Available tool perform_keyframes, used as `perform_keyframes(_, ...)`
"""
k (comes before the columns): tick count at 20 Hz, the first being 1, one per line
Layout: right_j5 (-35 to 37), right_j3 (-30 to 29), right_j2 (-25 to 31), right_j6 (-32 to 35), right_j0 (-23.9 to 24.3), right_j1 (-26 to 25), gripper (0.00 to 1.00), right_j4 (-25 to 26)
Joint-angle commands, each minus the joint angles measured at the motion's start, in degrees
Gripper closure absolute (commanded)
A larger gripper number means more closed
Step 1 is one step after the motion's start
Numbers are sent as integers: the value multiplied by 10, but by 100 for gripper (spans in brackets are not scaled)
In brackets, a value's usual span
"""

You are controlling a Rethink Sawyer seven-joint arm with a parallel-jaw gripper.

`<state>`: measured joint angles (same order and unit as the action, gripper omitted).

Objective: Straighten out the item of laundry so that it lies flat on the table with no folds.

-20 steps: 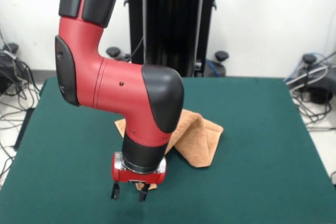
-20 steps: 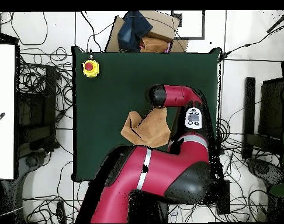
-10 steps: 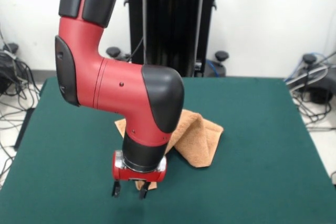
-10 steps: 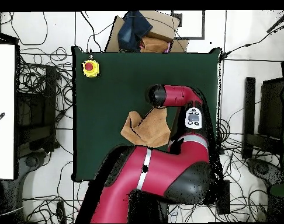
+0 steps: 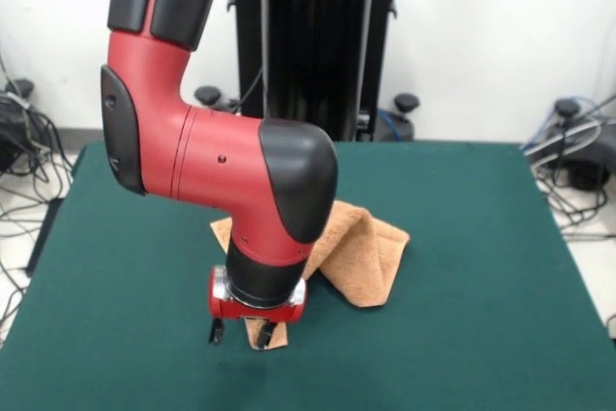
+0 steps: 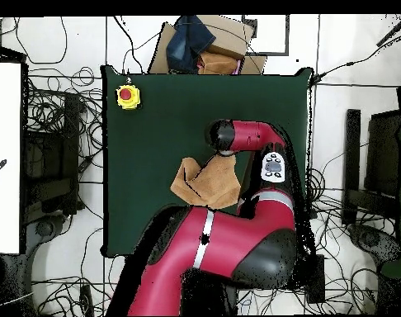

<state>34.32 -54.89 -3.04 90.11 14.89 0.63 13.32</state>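
Observation:
The item of laundry, a peach-orange towel (image 5: 361, 257), lies bunched and folded over itself near the middle of the green table (image 5: 481, 286). A raised fold runs across it, and one corner pokes out toward the front. My gripper (image 5: 239, 334) hangs just above the table at that front corner, open, with the corner beside its left finger. Part of the corner shows between the fingers. In the overhead view the towel (image 6: 205, 182) is partly covered by the arm. The red wrist (image 6: 228, 134) hides the gripper there.
A yellow box with a red button (image 6: 128, 96) sits at one corner of the table (image 6: 154, 140). A cardboard box (image 6: 212, 37) with something dark blue on it stands beyond the table's edge. Cables cover the floor on both sides.
The gripper has drawn slightly back toward the towel. The towel keeps the same shape and place.

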Motion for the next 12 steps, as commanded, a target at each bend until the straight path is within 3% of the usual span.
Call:
perform_keyframes(1,82,-30,14,17,-21,8,0,8)
perform_keyframes(12,104,-18,-18,51,-53,10,0,14)
